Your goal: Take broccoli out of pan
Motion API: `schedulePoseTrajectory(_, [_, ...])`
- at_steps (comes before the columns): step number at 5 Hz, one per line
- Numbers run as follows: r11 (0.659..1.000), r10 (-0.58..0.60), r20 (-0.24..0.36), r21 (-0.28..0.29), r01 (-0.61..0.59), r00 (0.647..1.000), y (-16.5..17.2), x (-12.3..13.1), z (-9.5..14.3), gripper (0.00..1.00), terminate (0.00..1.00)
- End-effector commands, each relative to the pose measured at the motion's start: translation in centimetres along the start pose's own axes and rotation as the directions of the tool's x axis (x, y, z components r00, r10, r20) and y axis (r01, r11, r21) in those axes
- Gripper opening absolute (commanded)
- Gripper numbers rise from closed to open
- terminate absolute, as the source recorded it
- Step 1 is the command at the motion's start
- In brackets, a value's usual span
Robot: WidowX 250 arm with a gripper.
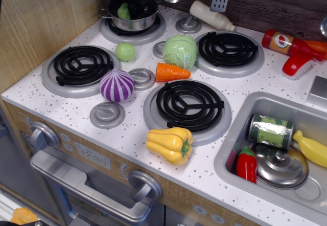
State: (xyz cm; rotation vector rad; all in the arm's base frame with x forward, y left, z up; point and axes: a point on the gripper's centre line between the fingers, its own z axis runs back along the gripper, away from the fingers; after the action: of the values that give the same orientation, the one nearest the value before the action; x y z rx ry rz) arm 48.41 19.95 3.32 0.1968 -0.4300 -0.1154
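Observation:
The pan (145, 20), a small shiny steel pot, stands on the back left burner. The pale-green broccoli (123, 11) is at the pan's left side, about level with its rim. My black gripper (126, 5) hangs right over the pan at the top edge of the view. Its fingers reach down around the broccoli and look closed on it. The fingertips are dark against the pan's inside and hard to make out.
A smooth light-green ball (125, 51), a cabbage head (180, 51), a carrot (172, 72), a purple onion (116, 85) and a yellow pepper (170, 144) lie on the stovetop. The sink (240, 134) at right holds a can, a red pepper, a lid and a banana. A wooden wall (41, 21) stands close on the left.

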Motion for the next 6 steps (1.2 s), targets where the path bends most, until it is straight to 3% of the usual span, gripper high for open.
schedulePoseTrajectory(1, [0.988,-0.014,0.064,0.154,0.004,0.998,0.8,3.3,8.4,0.00,0.00])
schedulePoseTrajectory(2, [0.970,0.012,0.082,0.241,-0.032,0.997,-0.2,2.9,11.4,0.00,0.00])
schedulePoseTrajectory(3, [0.964,0.053,0.054,0.259,-0.065,0.997,-0.5,1.0,12.9,0.00,0.00])
schedulePoseTrajectory(4, [0.974,0.091,0.044,0.204,-0.098,0.995,-2.4,-0.5,12.3,0.00,0.00])
schedulePoseTrajectory(5, [0.985,0.113,0.055,0.127,-0.119,0.992,-5.6,-1.1,10.2,0.00,0.00])
schedulePoseTrajectory(6, [0.985,0.144,0.066,0.085,-0.150,0.987,-8.7,-1.2,8.7,0.00,0.00])
